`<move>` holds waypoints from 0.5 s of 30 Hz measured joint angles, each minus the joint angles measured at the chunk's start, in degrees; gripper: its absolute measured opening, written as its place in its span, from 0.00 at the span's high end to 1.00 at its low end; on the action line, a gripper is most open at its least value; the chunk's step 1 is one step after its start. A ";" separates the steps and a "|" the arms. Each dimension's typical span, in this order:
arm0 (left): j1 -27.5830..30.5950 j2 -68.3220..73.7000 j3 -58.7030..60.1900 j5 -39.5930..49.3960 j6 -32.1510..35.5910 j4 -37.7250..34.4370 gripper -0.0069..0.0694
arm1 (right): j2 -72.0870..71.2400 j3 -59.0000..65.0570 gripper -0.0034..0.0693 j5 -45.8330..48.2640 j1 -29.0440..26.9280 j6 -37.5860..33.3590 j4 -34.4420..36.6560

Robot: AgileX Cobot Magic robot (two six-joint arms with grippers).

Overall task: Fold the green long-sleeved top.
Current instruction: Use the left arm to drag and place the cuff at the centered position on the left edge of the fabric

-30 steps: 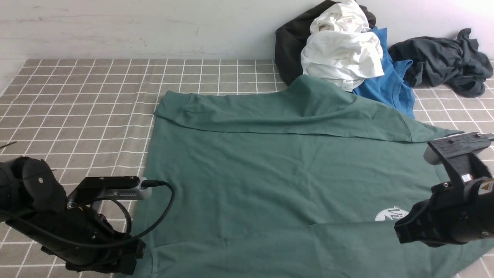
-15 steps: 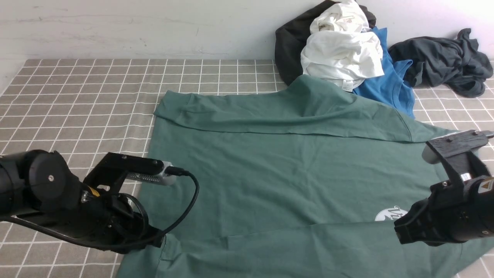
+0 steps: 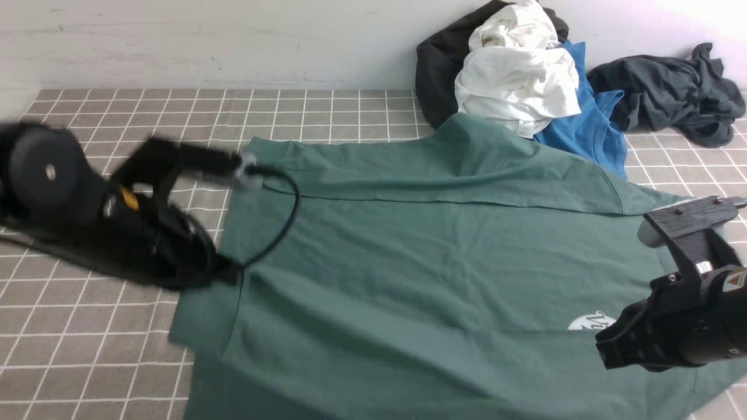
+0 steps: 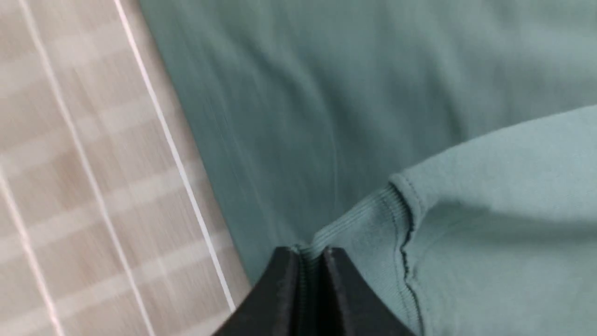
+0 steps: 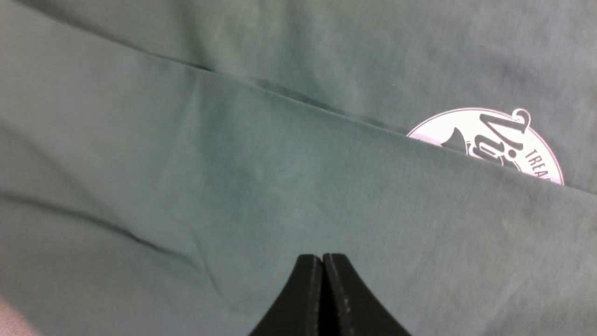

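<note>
The green long-sleeved top [image 3: 420, 256] lies spread on the checked table [image 3: 117, 116], directly in front of the white garment [image 3: 516, 87] heaped against the back wall. The top's far edge, folded over into a long band, runs right up to that white garment and touches it. A bright blue shirt [image 3: 595, 128] shows from under the white garment's right side, and a crumpled dark grey garment [image 3: 671, 93] sits further right again. A black garment [image 3: 437, 70] is bunched behind and left of the white one.

The left gripper [image 4: 310, 252] is clamped on the top's ribbed cuff [image 4: 359, 219] — in the left wrist view the ribbing is pinched between the two closed jaws, and the sleeve trails away from it over the body cloth. In the front view this gripper [image 3: 230, 273] is at the top's left edge, well forward and left of the white garment. Its arm is smeared by blur there, and the cloth near it is drawn into ridges.

The right gripper [image 5: 322, 257] has its jaws pressed together with nothing visible between them. It sits low over the near sleeve fold, well forward and somewhat right of the white garment, just beside the round white chest logo [image 5: 489, 140] — whether its tips touch the cloth I cannot tell
</note>
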 joint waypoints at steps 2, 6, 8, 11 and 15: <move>0.00 1.06 -4.89 -0.09 -0.04 2.32 0.87 | 0.00 0.00 0.97 -0.06 0.00 0.00 0.00; 0.28 6.36 -10.27 -0.29 -0.77 6.92 0.87 | 0.00 0.00 0.97 -0.11 0.00 0.00 -0.62; 0.79 10.67 -12.70 -0.29 -1.33 7.94 0.87 | 0.00 0.00 0.97 -0.11 0.00 -0.02 -0.73; 2.62 19.74 -17.94 0.22 -2.55 8.41 0.86 | 0.00 0.00 0.97 -0.11 0.00 -0.13 -0.73; 5.20 29.78 -27.79 3.98 -3.10 8.40 0.76 | 0.00 0.00 0.97 -0.11 0.00 -0.13 -0.73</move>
